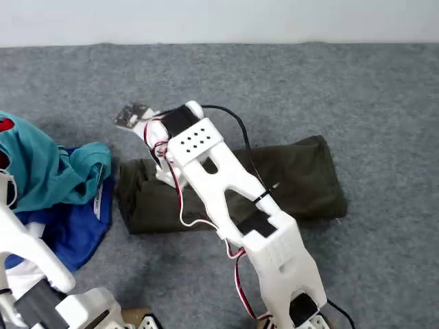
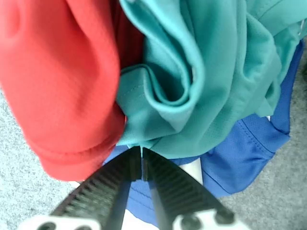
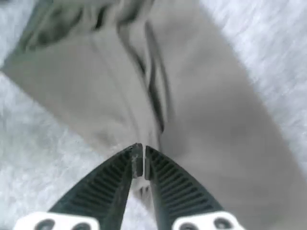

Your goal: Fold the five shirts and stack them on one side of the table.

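Jaws of my right gripper (image 3: pixel 138 160) sit together over the folded olive-green cotton shirt (image 3: pixel 206 120). My left gripper (image 2: pixel 142 163) is closed too, at the crumpled teal mesh shirt (image 2: pixel 206 72), which is heaped with the red shirt (image 2: pixel 57 72) and blue shirt (image 2: pixel 244 148) beside it. Olive fold looks unfinished, so next I'd grip one end and fold it further.

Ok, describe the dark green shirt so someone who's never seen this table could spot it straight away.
Start from the grey carpeted table and look at its middle, under the white right arm. There lies the dark olive shirt, folded into a long flat band. Unlike the teal shirt and blue shirt crumpled in a heap at the high view's left edge, it is dark and lies alone.
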Controlling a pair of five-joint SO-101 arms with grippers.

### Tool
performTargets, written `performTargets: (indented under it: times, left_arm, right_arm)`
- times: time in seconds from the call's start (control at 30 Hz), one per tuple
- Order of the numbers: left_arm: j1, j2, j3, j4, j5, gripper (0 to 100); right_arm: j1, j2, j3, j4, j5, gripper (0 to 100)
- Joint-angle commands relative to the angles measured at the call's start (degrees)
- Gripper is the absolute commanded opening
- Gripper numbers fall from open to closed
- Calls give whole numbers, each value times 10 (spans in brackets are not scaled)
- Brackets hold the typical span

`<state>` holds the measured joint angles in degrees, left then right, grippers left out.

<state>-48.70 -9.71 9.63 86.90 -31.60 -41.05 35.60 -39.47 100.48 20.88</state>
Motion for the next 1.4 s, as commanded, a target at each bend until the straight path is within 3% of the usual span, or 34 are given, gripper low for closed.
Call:
performTargets:
  times: [0.0,0.27,0.5,0.6,0.83,1.1,1.37]
  left_arm:
    - [-2,-26,-10,5,-4,15]
    - [6,-26,-9,2,-3,15]
    - [7,-27,-10,4,-2,15]
    - [6,-27,-10,4,-2,15]
    - [5,-32,-10,4,-4,15]
    - [8,-28,-10,5,-4,15]
    - [8,-28,-10,6,-4,15]
  right_arm:
    - [20,-50,88,18,-3,9]
    - [82,-11,169,-87,-2,9]
    - [101,-75,84,16,-5,13]
    - [147,-117,91,24,-6,46]
    - [308,-186,171,19,-33,271]
    - [449,-171,234,-81,-32,277]
    - [471,-69,247,-160,-46,277]
